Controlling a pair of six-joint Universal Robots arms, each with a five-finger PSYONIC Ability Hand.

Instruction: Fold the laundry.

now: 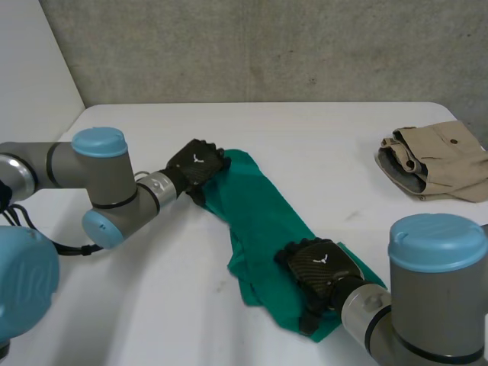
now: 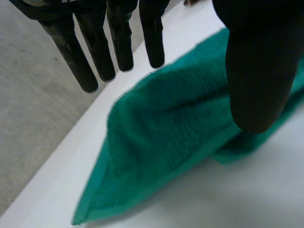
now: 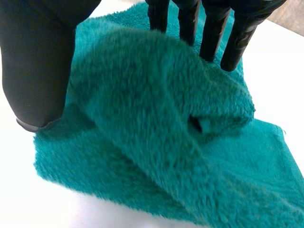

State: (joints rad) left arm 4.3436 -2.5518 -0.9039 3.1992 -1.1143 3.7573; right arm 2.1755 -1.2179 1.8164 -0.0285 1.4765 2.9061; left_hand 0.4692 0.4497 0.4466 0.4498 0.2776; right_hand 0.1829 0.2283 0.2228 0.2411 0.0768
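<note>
1. Left hand (image 1: 197, 164) sits at the far end of the green towel (image 1: 259, 206). Its wrist view shows its fingers (image 2: 118, 42) straight and well apart from the thumb, with the towel's end lying under the palm. I read it as unclamped, poised over the cloth and not gripping it.
2. My right hand (image 1: 320, 271) rests palm-down on the near end of the same towel. In its own wrist view a raised hump of pile stands between the thumb and the straight fingers (image 3: 213, 33), which dig in behind it. I judge that hand to be pinching the cloth.
3. Between the two hands the towel runs as a long, rumpled strip slanting across the white table (image 1: 320, 145). It looks doubled along its length.
4. Well apart, at the far right of the table, a beige garment (image 1: 438, 164) lies in a loose bundle.
5. Progress, as I judge it: at most a first lengthwise fold is in. The strip is not yet squared, and the end-to-end folds remain. I cannot tell whether the beige piece counts as finished.
6. My head view gives the layout, with both hands on one cloth and the second garment off to the side. How each hand holds I read from the wrist views. The left one shows a loose corner past the palm, and the right one shows a rolled fold with an open end.
</note>
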